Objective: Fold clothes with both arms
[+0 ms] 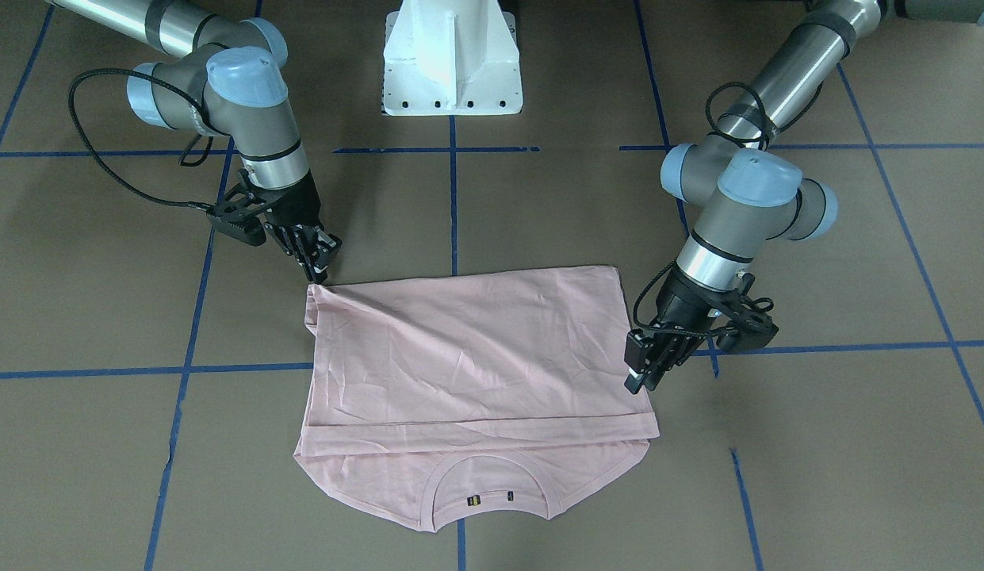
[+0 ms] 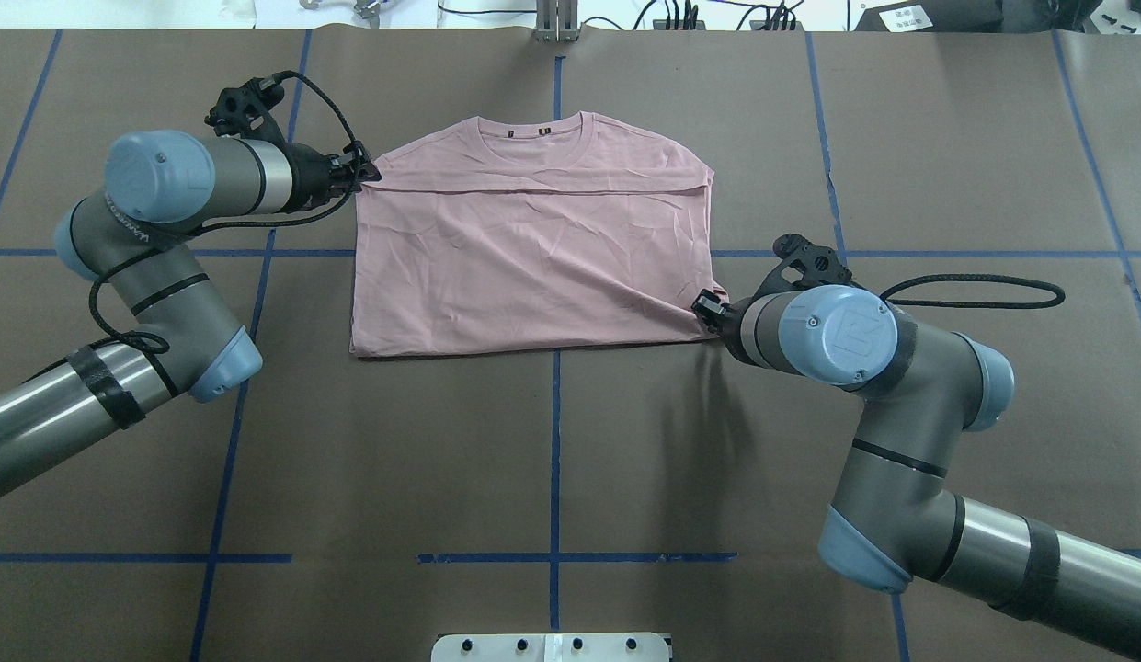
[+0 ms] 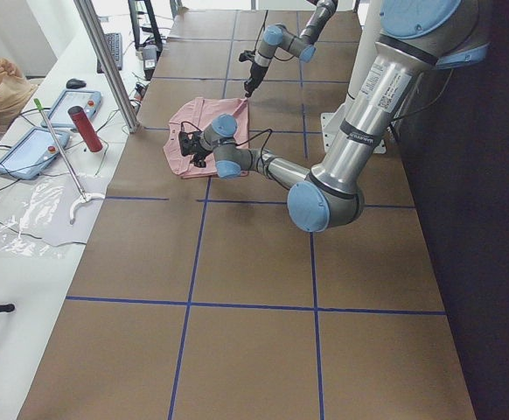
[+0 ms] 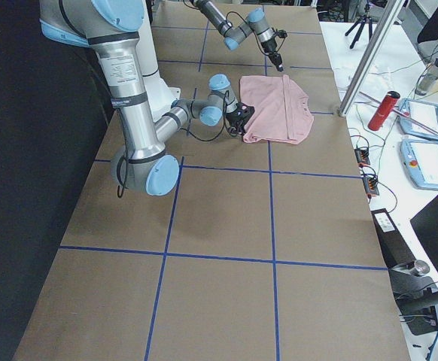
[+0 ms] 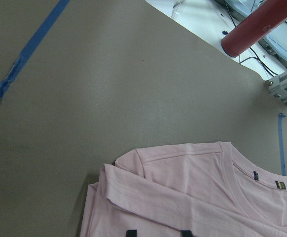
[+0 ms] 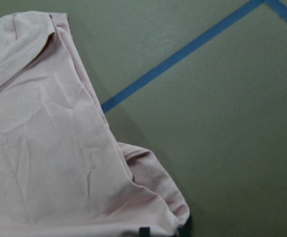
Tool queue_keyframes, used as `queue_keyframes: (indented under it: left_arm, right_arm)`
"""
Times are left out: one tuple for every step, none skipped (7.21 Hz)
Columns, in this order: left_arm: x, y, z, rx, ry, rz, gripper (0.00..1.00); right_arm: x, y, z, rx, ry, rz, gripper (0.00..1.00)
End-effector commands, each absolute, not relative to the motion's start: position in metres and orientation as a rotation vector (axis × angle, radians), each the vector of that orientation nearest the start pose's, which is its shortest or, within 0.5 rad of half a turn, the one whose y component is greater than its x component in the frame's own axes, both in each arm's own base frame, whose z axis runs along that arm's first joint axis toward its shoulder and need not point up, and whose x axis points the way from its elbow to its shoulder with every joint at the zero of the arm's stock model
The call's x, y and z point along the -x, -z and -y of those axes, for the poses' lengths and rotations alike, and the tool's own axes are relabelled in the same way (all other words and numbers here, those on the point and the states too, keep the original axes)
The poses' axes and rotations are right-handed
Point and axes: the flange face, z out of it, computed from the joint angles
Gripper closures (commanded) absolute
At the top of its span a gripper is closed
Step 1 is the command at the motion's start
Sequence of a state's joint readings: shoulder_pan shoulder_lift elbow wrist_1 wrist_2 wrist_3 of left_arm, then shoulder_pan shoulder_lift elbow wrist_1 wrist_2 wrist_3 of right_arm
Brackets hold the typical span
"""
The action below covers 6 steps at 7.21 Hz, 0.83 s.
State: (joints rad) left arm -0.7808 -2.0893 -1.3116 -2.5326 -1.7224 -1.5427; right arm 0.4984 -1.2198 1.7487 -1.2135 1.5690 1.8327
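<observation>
The pale pink T-shirt (image 1: 476, 357) lies on the brown table, its lower half folded up over the chest, print hidden, ribbed collar (image 1: 492, 476) showing on the side away from the robot. It also shows in the overhead view (image 2: 533, 248). My left gripper (image 1: 638, 381) (image 2: 366, 173) sits at the end of the hem edge beside the shoulder, fingers part open, holding nothing; its fingertips (image 5: 131, 232) hover above the table. My right gripper (image 1: 320, 274) (image 2: 703, 308) is shut on the near corner of the fold, with creases running toward it (image 6: 163, 230).
The white pedestal (image 1: 452, 55) stands at the robot's side of the table. Blue tape lines (image 2: 555, 441) cross the brown surface. A red bottle (image 4: 384, 110), tablets (image 3: 62, 109) and a metal post (image 3: 106, 61) are on the operators' side beyond the shirt.
</observation>
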Motion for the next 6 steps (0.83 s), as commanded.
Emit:
queue_keyframes:
  left_arm:
    - [-0.426, -0.371, 0.588, -0.364, 0.564, -1.190, 0.59]
    - [-0.425, -0.370, 0.588, -0.361, 0.569, -1.193, 0.59]
    - [-0.426, -0.369, 0.588, -0.361, 0.570, -1.195, 0.59]
    - [-0.426, -0.369, 0.588, -0.361, 0.570, -1.195, 0.59]
    - [-0.425, -0.370, 0.588, -0.360, 0.570, -1.193, 0.59]
    - [-0.425, -0.371, 0.588, -0.360, 0.570, -1.192, 0.59]
  right_arm:
    - [0.492, -0.355, 0.420, -0.109, -0.713, 0.885, 0.38]
    - [0.491, -0.356, 0.421, -0.111, -0.716, 0.882, 0.42]
    - [0.488, -0.356, 0.424, -0.115, -0.722, 0.882, 0.50]
    - [0.489, -0.359, 0.424, -0.115, -0.723, 0.875, 0.56]
    - [0.490, -0.361, 0.425, -0.114, -0.723, 0.871, 0.56]
    - [0.493, -0.365, 0.426, -0.113, -0.723, 0.863, 0.56]
